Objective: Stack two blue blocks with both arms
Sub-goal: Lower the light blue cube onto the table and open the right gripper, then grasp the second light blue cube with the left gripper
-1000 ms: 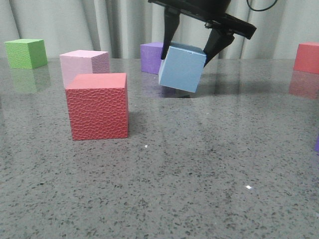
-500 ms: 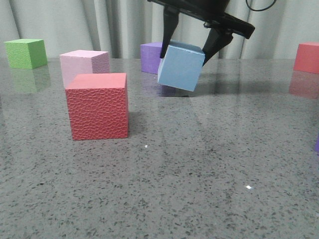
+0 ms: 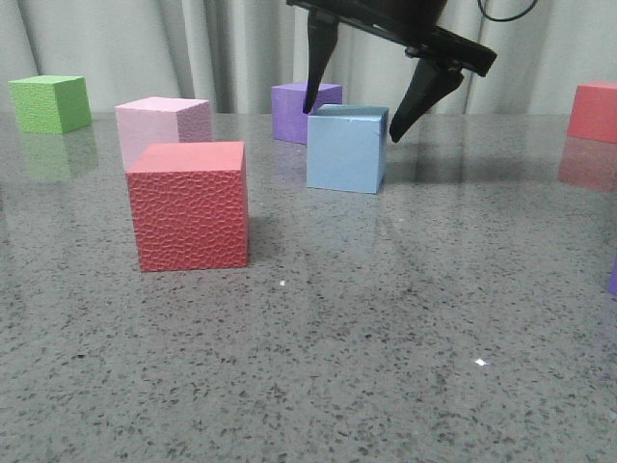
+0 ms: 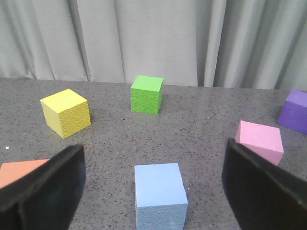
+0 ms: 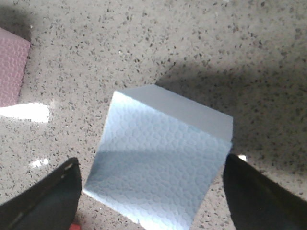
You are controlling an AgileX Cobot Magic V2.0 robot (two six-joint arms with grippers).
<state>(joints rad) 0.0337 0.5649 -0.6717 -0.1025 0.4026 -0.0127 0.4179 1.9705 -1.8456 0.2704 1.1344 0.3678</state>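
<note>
Here the right tool (image 3: 352, 104) straddles a blue block (image 3: 346, 149), spread apart; left tool (image 4: 153, 191) open, fingertips cropped.

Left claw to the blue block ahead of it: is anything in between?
Nothing visible. The blue block sits on bare table before the open left claw; the yellow cube, green cube and pink cube stand beyond it.

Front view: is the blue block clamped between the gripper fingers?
No. The blue block sits flat on the table, and the right gripper fingers are spread clear of it.
</note>
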